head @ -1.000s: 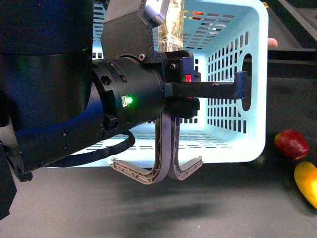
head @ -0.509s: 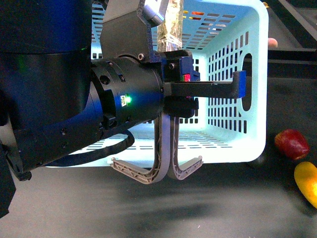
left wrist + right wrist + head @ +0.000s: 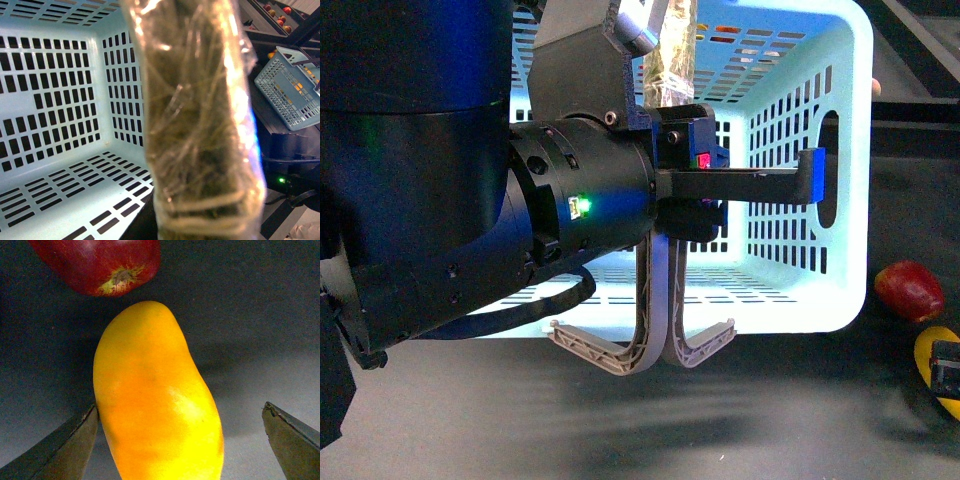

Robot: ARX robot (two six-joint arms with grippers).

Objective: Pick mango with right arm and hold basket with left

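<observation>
Straddling the mango [image 3: 155,405], the right tool [image 3: 177,445] stands wide. One fingertip is right against the fruit's side and the other is well clear of it. The mango lies on the dark surface [image 3: 770,420] at the lower right edge of the front view, outside the basket [image 3: 790,312] and to the right of it. A black part of the right tool overlaps it there. A red fruit [image 3: 100,265] sits just past the mango's narrow end, with a thin gap between them.

The turquoise basket fills the centre and upper right of the front view. Its two grey-brown handles [image 3: 640,340] hang down over the near wall. The bulky left arm [image 3: 440,200], with its green light [image 3: 582,207] on, covers the left half of the frame. One finger of the left tool [image 3: 808,178] reaches to the right in front of the basket's slotted side wall. This tool is nearly shut, gripping the basket's handles.

In the left wrist view, a wrapped bundle [image 3: 195,125] of greenish-brown strands in clear film stands upright and blurred in front of the basket's interior. The floor visible around it is bare slotted plastic. A second basket [image 3: 287,95], smaller in frame, sits at the upper right of that view. Its contents are too small to make out.
</observation>
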